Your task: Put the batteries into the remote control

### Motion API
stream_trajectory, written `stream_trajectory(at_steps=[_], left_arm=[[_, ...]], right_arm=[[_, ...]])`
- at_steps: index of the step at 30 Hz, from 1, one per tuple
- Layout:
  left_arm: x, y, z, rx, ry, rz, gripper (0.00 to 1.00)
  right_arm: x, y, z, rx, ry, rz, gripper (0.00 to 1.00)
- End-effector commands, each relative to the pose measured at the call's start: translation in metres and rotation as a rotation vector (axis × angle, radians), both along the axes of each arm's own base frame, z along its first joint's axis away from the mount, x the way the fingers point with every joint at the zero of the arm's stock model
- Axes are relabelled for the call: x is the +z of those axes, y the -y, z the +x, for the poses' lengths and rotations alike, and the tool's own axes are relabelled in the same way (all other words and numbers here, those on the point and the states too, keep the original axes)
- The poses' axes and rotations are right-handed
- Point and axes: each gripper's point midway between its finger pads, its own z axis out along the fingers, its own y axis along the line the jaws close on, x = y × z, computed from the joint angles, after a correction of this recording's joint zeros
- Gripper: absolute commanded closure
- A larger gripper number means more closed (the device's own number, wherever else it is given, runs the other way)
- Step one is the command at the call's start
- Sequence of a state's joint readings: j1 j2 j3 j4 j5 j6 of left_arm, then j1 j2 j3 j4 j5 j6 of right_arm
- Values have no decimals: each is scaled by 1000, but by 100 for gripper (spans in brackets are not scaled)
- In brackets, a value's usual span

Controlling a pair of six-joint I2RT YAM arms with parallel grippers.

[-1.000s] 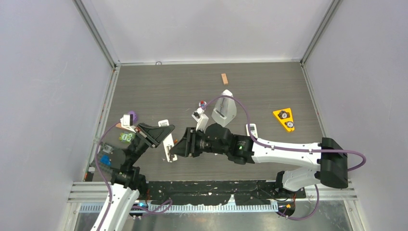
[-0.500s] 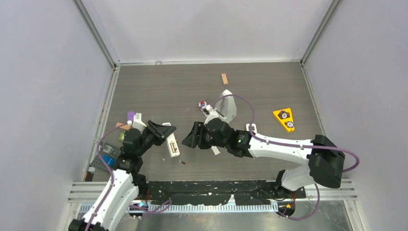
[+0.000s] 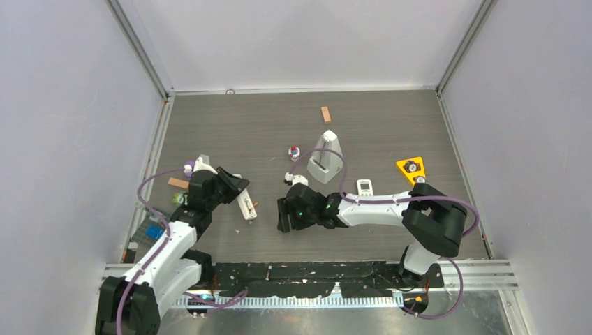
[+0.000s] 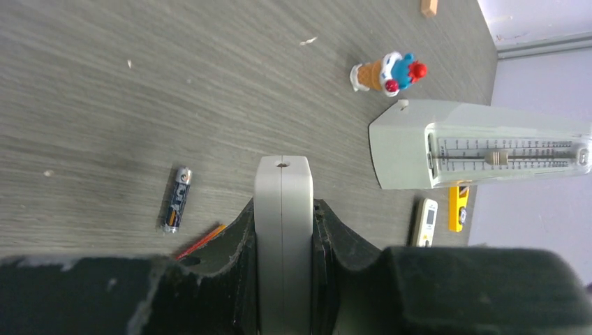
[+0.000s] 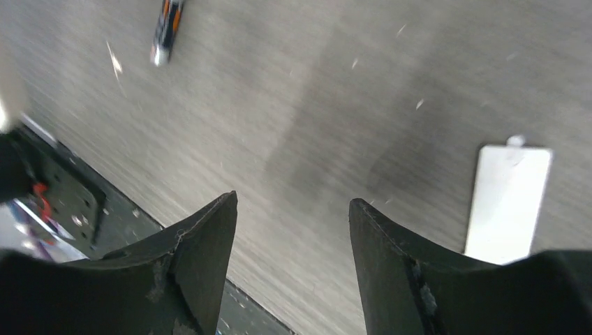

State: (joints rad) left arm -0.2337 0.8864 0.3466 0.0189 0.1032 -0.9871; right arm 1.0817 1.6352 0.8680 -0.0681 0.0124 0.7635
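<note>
Table [image 3: 384, 118]; remote control [image 4: 282, 230] between left jaws (right jaws wide apart)

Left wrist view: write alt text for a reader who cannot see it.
The left gripper clamps a slim grey remote over the table. A battery lies loose at picture left; a metronome is at right.

Grey wood-grain table [image 4: 139, 70], pale grey remote control [image 4: 282, 230], dark battery [image 4: 176, 199] with silver tip, yellow triangular block [image 3: 412, 173]

Top camera looks down on the whole table [image 3: 391, 132]; wrist cameras skim it closely, left one sharing the metronome [image 3: 326, 159].
</note>
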Motion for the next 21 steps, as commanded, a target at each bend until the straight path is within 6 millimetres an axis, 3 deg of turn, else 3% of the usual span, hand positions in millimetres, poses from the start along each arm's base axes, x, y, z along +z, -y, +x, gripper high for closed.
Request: stream_trajectory(at_steps=[1, 6, 10, 14, 21], left_arm=[[42, -19, 10, 43, 125, 119, 100], [78, -41, -2, 104, 191, 208, 100], [111, -57, -13, 146, 249, 269, 100], [140, -65, -22, 156, 316, 300, 100], [166, -70, -33, 148, 389, 343, 100]], right_arm=[[18, -13, -23, 221, 166, -69, 34], [15, -27, -63, 400, 200, -112, 33], [12, -33, -84, 385, 161, -188, 33], [10, -37, -95, 330, 127, -253, 33], [1, -40, -113, 214, -4, -236, 36]])
